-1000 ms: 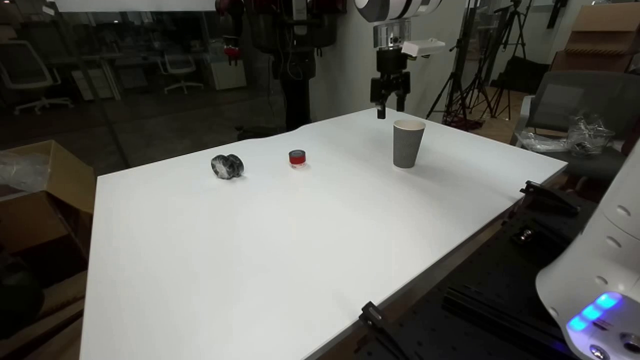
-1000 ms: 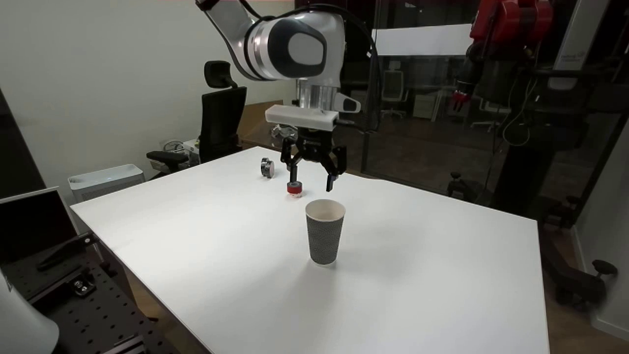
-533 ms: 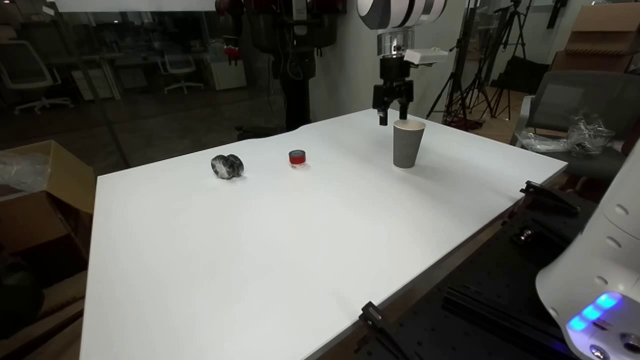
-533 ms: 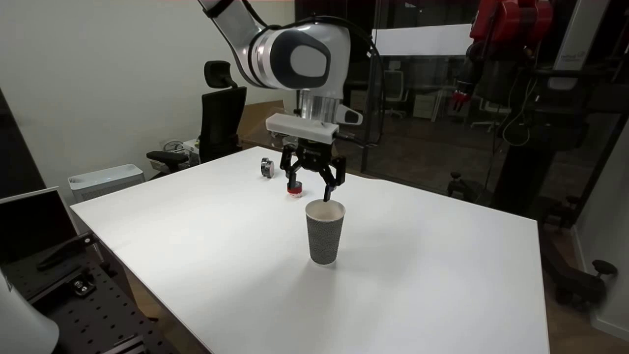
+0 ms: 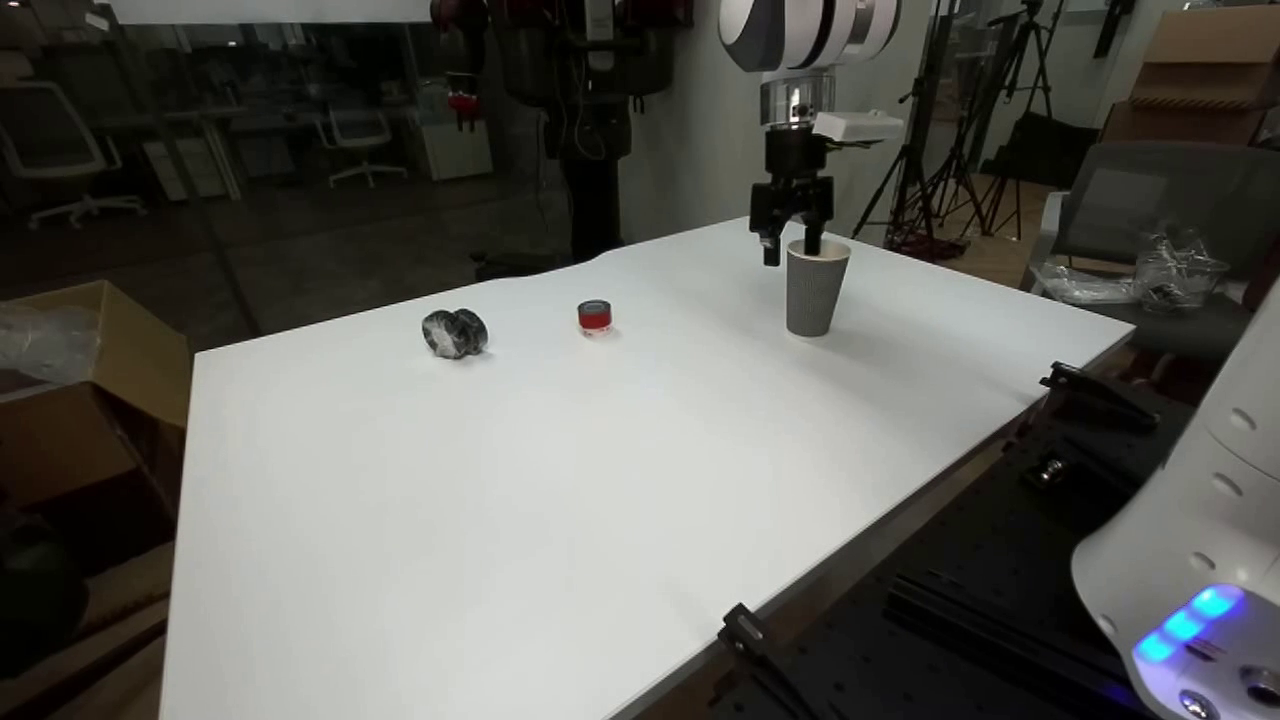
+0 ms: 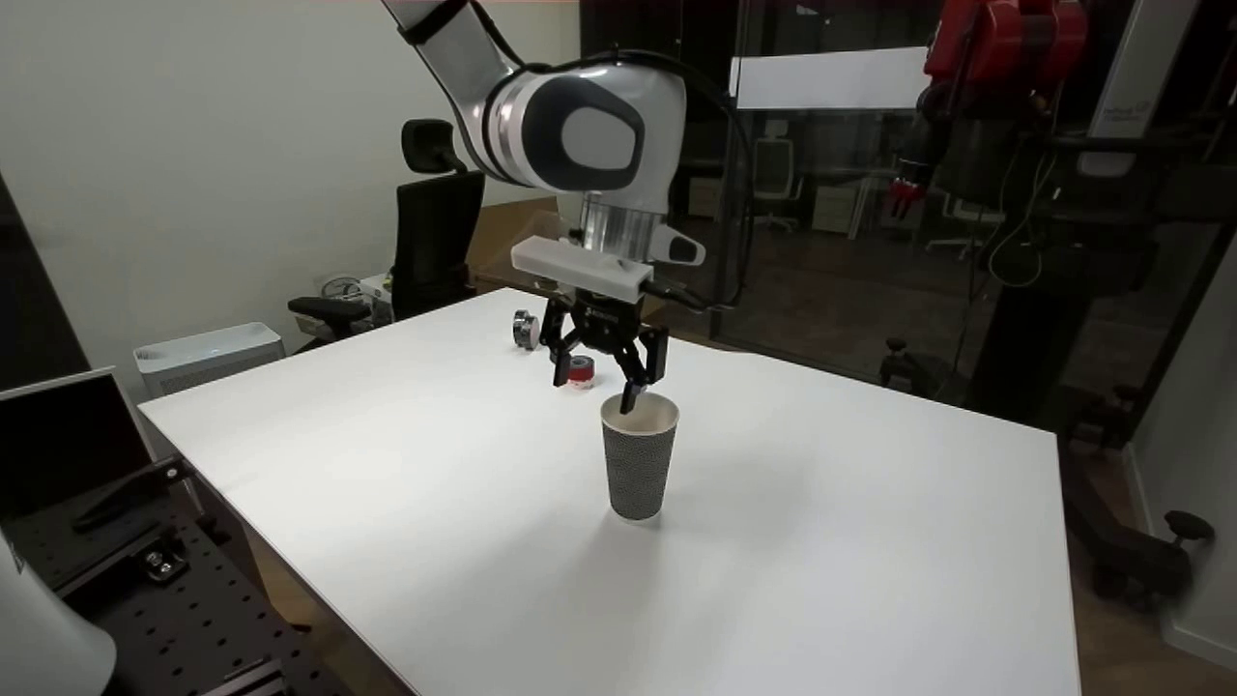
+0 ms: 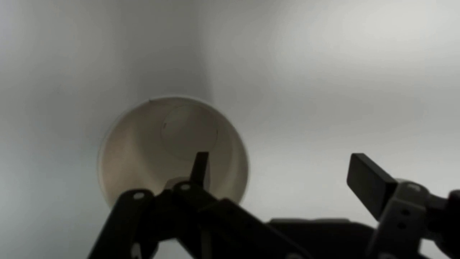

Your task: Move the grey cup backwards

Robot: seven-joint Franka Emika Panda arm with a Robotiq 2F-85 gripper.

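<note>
Your gripper hangs, fingers spread wide, above the grey cup standing upright on the white table, one fingertip at or just inside the cup's mouth, the other outside, so lowering should straddle its wall.

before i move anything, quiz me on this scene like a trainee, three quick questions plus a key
1. True or false: the cup stands upright.
2. Pick one. In the wrist view, the claw is: a) shut on the cup; b) open, one finger at the cup's mouth; c) open, both fingers inside the cup.
3. In both exterior views, what sits between the dark thing and the cup?

Key: 1. True. 2. b. 3. The red thing.
</note>
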